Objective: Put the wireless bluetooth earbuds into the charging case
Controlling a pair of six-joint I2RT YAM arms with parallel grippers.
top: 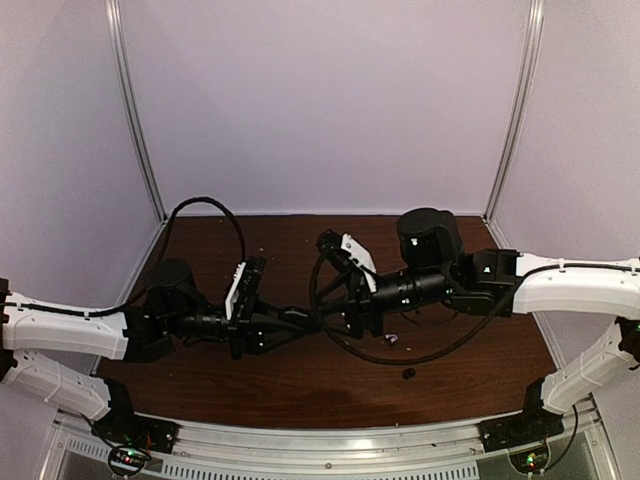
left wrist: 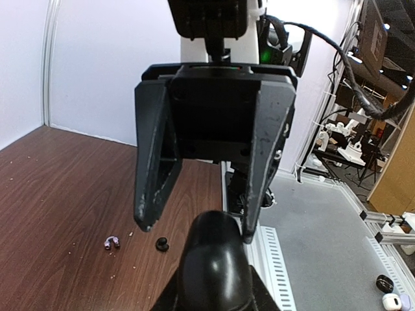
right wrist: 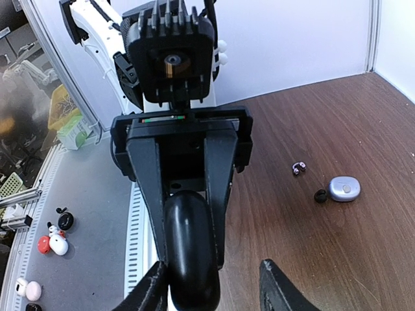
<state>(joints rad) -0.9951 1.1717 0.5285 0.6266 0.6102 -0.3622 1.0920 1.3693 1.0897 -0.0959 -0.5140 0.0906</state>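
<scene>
Black glossy lump (left wrist: 214, 259) sits pinched in the left claw (right wrist: 189, 259), jaws pressed tight on it. What the lump is cannot be told. The right claw (left wrist: 196, 228) faces it nose to nose, fingers spread to either side of the lump; contact is not clear. Both meet in mid-air over the centre of the table (right wrist: 363, 259).

Outward: the earbuds (right wrist: 298, 168) lie bare on the wood, a small purple piece. Near them is a black bit (right wrist: 320, 195), which is just beside a case (right wrist: 343, 189). That case is grey-blue and oval, and its lid looks down. The top view shows a pale purple speck to the right of the claws and a little nearer, but not that case; whether that is the same piece cannot be told.

Judgement: insertion not begun, and neither claw is on the earbuds, though the left holds the black lump. The step in hand looks like a pass of the lump between claws. The next move calls for freeing a claw, lifting the lid with the case steadied, then a fine pinch on a very small, slick bud.
</scene>
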